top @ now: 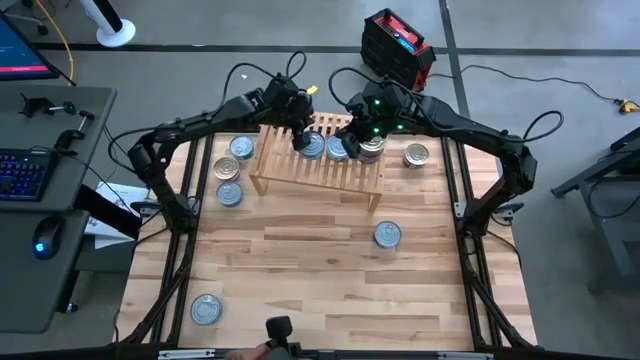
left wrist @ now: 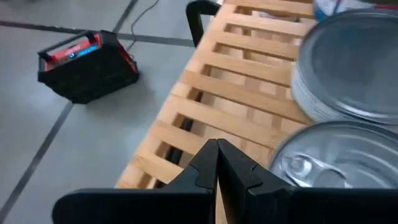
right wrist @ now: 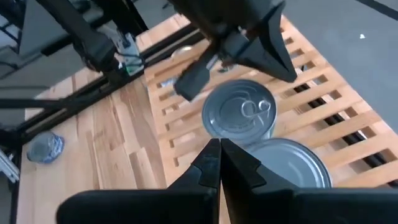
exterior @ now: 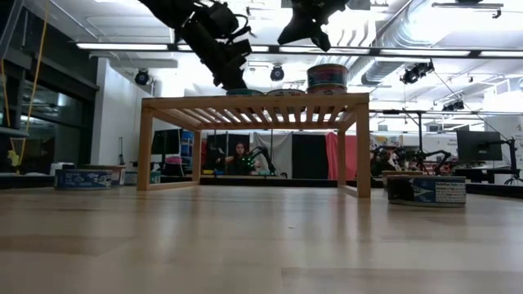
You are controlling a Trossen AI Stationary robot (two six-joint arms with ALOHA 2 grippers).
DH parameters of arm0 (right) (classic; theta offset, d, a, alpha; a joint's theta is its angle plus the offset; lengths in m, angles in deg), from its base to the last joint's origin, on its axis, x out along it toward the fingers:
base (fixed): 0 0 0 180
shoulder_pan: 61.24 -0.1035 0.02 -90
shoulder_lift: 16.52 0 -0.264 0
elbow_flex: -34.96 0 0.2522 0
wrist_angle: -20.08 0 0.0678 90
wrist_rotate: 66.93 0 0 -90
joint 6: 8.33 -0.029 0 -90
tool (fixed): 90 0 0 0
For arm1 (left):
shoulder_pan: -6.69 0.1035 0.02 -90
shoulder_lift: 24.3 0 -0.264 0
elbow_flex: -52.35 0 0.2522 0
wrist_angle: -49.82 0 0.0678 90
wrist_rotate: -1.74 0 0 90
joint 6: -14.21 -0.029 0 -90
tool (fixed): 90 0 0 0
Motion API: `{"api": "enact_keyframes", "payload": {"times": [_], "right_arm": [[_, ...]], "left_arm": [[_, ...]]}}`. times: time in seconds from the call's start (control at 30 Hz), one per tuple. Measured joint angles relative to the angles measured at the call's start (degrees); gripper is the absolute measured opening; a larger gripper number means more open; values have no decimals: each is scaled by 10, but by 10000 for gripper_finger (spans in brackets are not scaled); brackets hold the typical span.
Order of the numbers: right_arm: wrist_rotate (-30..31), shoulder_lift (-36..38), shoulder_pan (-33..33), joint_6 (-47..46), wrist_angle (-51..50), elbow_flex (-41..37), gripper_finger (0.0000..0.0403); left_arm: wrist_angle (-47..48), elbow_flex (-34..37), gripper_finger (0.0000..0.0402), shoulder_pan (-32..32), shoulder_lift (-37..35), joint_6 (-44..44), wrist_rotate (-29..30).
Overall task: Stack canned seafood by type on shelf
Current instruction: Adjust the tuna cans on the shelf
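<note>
Grey floor (top: pixel 560 40), red-black case (top: pixel 397 45), desk with keyboard (top: pixel 22 172).

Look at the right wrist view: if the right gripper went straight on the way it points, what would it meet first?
Probably the can just beyond the shut right gripper, standing on the shelf. Depth is unclear, so it might pass over it.

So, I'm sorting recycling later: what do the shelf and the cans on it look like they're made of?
The shelf looks like pale unfinished wood: visible grain, slatted top. The cans look like metal: silvery, shiny lids with pull tabs, though the printed bands on their sides could be paper or print.
</note>
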Motion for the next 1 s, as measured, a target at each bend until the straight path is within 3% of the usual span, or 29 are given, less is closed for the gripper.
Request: {"api": "enact_keyframes", "payload": {"times": [0.77, 1.0], "right_arm": [[12, 0, -1, -39, 2, 0, 0], [8, -1, -15, -2, -30, 0, 0]], "left_arm": [[113, 0, 0, -39, 0, 24, 1], [139, 0, 0, -66, 0, 24, 1]]}}
